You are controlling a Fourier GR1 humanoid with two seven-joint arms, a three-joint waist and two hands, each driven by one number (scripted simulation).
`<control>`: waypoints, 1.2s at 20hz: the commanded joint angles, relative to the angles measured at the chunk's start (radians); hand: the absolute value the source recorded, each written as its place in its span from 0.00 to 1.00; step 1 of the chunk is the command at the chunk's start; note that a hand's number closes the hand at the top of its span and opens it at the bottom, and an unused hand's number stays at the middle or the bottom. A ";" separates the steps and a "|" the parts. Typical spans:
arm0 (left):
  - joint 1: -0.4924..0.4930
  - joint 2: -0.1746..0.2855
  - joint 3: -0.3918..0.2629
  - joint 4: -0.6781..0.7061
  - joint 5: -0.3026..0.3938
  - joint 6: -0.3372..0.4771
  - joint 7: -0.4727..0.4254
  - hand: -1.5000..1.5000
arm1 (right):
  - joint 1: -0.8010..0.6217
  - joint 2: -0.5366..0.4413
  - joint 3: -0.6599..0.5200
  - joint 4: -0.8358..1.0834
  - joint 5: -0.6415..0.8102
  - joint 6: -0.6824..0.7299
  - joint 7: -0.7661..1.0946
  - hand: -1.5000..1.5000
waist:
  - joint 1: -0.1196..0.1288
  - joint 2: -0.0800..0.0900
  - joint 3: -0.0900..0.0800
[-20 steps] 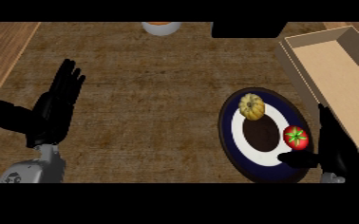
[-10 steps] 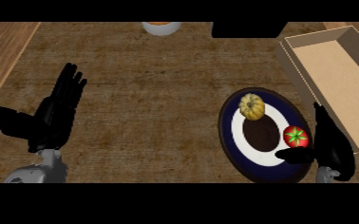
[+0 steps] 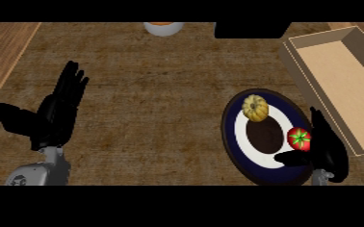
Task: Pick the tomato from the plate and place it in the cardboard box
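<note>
Bracketing the tomato at the right edge of the plate with the unclenched right hand, apparently ready to grasp it for the cardboard box just beyond, resting the open left hand well left.

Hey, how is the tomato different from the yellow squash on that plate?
The tomato is red with a green star-shaped top; the yellow squash is pale yellow and ribbed. The tomato looks smaller than the squash. The tomato sits at the right edge of the plate, between the thumb and fingers of the right hand; the squash lies toward the far side, untouched. Both rest on the plate.
</note>
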 commanded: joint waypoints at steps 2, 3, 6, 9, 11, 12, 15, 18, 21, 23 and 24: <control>0.020 0.010 0.004 -0.074 -0.001 -0.012 0.057 0.50 | 0.015 -0.018 -0.016 -0.017 -0.010 0.029 -0.023 0.00 | 0.001 -0.001 0.000; -0.019 -0.014 0.005 0.067 -0.005 -0.024 -0.040 0.50 | -0.014 0.007 0.007 0.013 0.022 -0.003 -0.014 0.00 | 0.000 0.000 0.000; 0.061 -0.025 -0.008 -0.021 -0.021 -0.020 -0.052 0.50 | 0.016 -0.012 -0.025 0.056 0.009 -0.037 -0.075 0.00 | 0.001 0.000 0.000; 0.006 0.002 0.006 -0.065 -0.005 -0.013 0.048 0.50 | 0.032 -0.022 0.016 0.052 0.041 -0.048 -0.127 1.00 | 0.001 0.000 0.000; 0.048 -0.021 -0.018 -0.086 -0.021 -0.008 0.032 0.50 | -0.010 -0.059 0.004 0.045 0.072 0.004 -0.082 1.00 | 0.002 -0.001 0.000; 0.046 0.024 0.052 -0.046 0.040 -0.060 0.014 0.50 | -0.033 -0.056 -0.003 0.136 0.086 -0.060 -0.129 1.00 | 0.004 0.000 0.000; 0.028 -0.003 0.015 -0.040 -0.014 -0.023 0.013 0.50 | -0.053 -0.017 0.055 0.100 0.156 -0.057 -0.071 1.00 | 0.002 0.000 0.000; -0.012 -0.025 0.012 -0.009 -0.017 -0.003 0.010 0.50 | -0.032 -0.066 0.014 0.066 0.152 -0.061 -0.110 1.00 | 0.000 0.000 0.000; 0.001 -0.010 0.008 -0.033 -0.008 -0.022 0.029 0.50 | -0.060 -0.026 0.194 0.040 0.220 -0.017 -0.163 1.00 | 0.008 0.000 -0.001; 0.013 -0.025 -0.017 -0.039 -0.009 -0.036 0.006 0.50 | -0.179 -0.003 0.288 0.101 0.215 0.058 -0.224 1.00 | 0.055 0.006 -0.001; -0.001 -0.005 -0.003 -0.033 -0.003 -0.042 0.030 0.50 | -0.183 0.004 0.347 0.093 0.207 0.091 -0.278 1.00 | 0.058 0.006 0.000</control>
